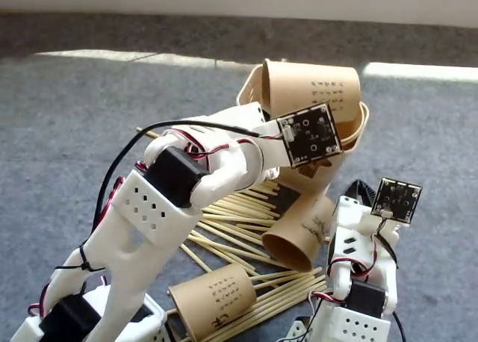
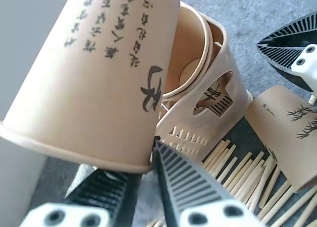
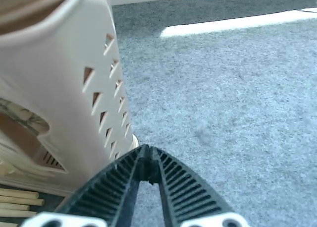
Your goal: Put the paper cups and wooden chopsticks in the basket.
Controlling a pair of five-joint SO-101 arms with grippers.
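My left claw (image 2: 134,162) is clamped on the rim end of a paper cup (image 2: 94,73), which fills the space between my fingers, its mouth toward me and its base pointing away. From above it lies nearly on its side over the top of the basket (image 2: 218,118). I judge the step in hand to be the drop. To do it well I should carry the base further over the opening and tip the paper cup more upright. It can then slide in beside or into the inner cup (image 2: 190,48) already standing in the basket, and only then should I part my fingers. Let go while it lies across the rim, it could roll off onto the carpet (image 3: 237,88). The basket sits just beyond and below my grip, its rim close against the paper cup's wall, though I cannot tell whether they touch. Further out, the chopsticks (image 2: 242,172) lie scattered around the basket's foot. On them lie a fallen cup (image 1: 299,234) near the basket and a third cup (image 1: 213,301) closer to my base. My right claw (image 3: 147,162) is pressed closed on nothing, low beside the basket's outer wall.
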